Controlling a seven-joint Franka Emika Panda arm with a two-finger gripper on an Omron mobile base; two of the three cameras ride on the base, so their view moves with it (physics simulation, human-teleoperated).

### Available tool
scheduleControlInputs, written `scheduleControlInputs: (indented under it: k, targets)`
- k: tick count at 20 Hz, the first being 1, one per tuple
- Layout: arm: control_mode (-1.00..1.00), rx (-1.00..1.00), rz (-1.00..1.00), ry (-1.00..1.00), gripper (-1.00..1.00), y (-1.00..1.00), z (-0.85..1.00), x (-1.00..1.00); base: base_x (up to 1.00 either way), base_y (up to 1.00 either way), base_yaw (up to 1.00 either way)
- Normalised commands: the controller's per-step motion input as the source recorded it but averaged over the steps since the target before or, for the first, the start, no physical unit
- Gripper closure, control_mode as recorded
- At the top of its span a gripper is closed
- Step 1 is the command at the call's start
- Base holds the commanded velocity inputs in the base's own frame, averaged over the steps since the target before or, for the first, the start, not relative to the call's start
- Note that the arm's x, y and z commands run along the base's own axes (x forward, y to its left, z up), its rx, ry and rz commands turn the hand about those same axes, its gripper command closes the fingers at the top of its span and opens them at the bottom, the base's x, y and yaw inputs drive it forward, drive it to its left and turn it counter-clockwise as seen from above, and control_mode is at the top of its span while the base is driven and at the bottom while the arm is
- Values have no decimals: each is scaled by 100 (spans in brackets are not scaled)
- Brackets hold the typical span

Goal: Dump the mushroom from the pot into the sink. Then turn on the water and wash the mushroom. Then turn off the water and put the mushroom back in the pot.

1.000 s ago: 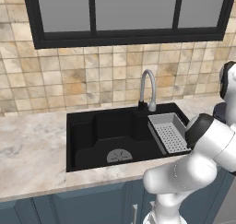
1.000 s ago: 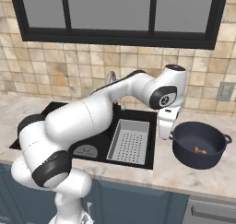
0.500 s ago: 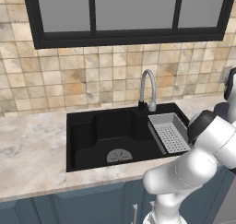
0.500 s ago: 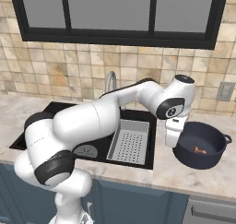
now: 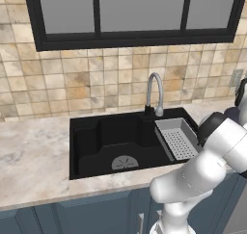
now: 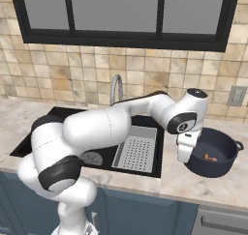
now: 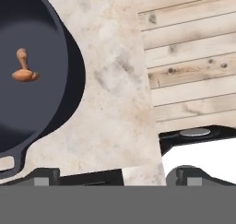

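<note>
The dark navy pot point(image 6: 219, 147) stands on the marble counter to the right of the sink point(image 6: 30, 138). In it lies the small orange-brown mushroom point(image 6: 209, 157). My gripper point(image 6: 184, 156) hangs pointing down just outside the pot's left rim, open and holding nothing. In the hand view the pot point(image 7: 50, 48) takes up the left side, with the mushroom point(image 7: 24, 71) on its floor and one loop handle at the lower left. The gripper point(image 7: 117, 174) has its tips wide apart over bare counter beside the pot. The black sink point(image 5: 111, 139) has a round grey drain point(image 5: 124, 163).
A grey perforated strainer tray point(image 6: 138, 149) sits in the right part of the sink, between the basin and the pot. A curved faucet point(image 5: 154, 94) rises behind the sink. The counter's front edge point(image 7: 150, 126) runs close to the pot, with wood floor point(image 7: 193, 57) beyond it.
The hand has shifted slightly to the right and come down a little, beside the pot's left rim. Pot and mushroom have not moved. The jaws stayed open.
</note>
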Motion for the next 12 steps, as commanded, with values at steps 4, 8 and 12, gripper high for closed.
scheduleControlInputs:
  k: [4, 8, 12]
  targets:
    - [-100, 0, 0, 0, -100, -24, -22, 0, 0, 0, 0]
    - [-100, 1, 0, 0, -100, -28, -18, 1, 0, 0, 0]
    - [-100, 1, 0, 0, -100, -29, -14, 3, 0, 0, 0]
